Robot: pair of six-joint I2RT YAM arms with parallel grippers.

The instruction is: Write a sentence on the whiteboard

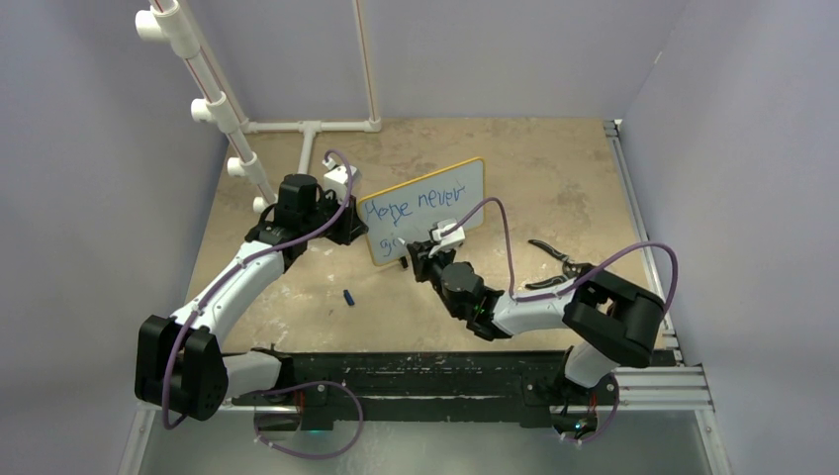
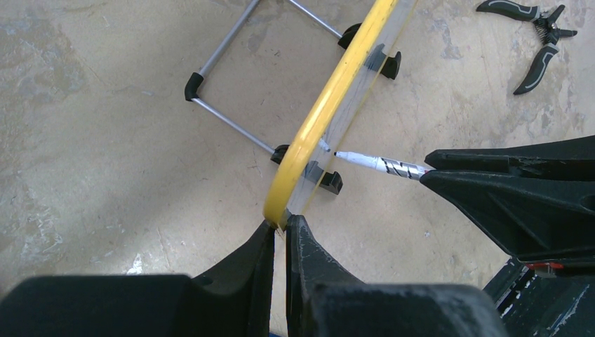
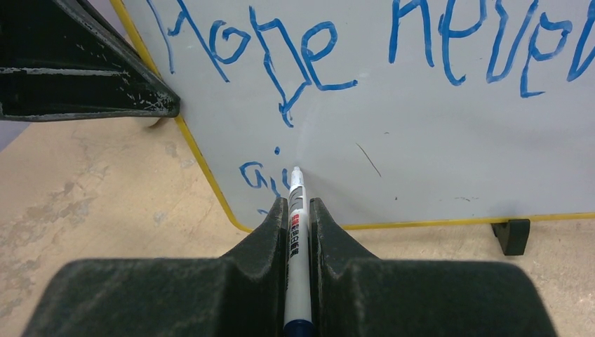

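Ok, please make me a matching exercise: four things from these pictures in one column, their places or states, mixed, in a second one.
1 marker
2 whiteboard
3 pliers
4 sentence

A lying loose on the table
B yellow edge pinched by left gripper
C clamped in right gripper, tip at whiteboard
D blue, second line barely begun

Pairs: 1-C, 2-B, 3-A, 4-D

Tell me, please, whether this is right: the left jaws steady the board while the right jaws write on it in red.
Not quite: the writing is blue, not red, as the right wrist view shows. The left jaws do steady the board while the right jaws write with a marker.
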